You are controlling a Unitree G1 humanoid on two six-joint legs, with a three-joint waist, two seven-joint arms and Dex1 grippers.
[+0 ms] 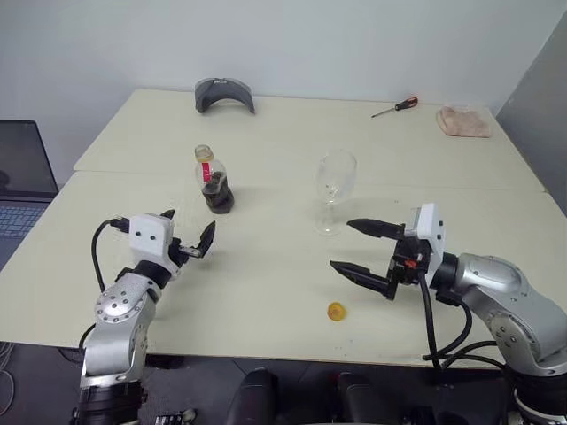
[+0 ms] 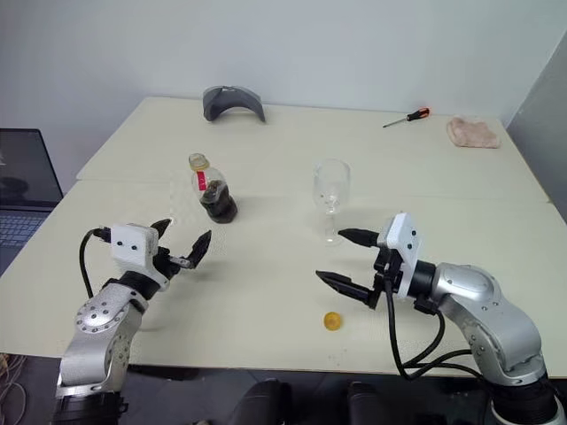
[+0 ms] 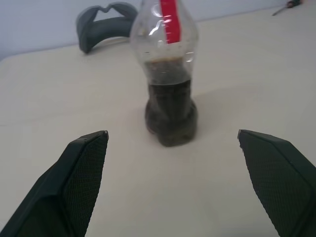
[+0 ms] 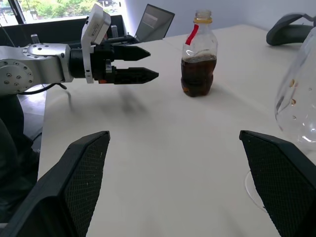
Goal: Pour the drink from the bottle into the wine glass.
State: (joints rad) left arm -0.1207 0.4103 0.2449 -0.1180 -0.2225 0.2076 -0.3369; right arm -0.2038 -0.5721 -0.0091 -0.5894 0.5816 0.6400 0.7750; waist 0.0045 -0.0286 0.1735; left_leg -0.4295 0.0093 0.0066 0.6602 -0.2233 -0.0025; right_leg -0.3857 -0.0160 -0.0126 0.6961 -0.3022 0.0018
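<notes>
Left gripper (image 1: 190, 232) spread wide, lined up on the bottle (image 1: 213, 180) just ahead; right gripper (image 1: 368, 251) gapes empty beside the wine glass (image 1: 333, 189). Cap (image 1: 336, 311) seems off. Grip the belly squarely, stay upright.

An office or lab: plain tables (image 1: 266, 292), a laptop (image 1: 22, 181), a screwdriver (image 1: 395, 107).
</notes>
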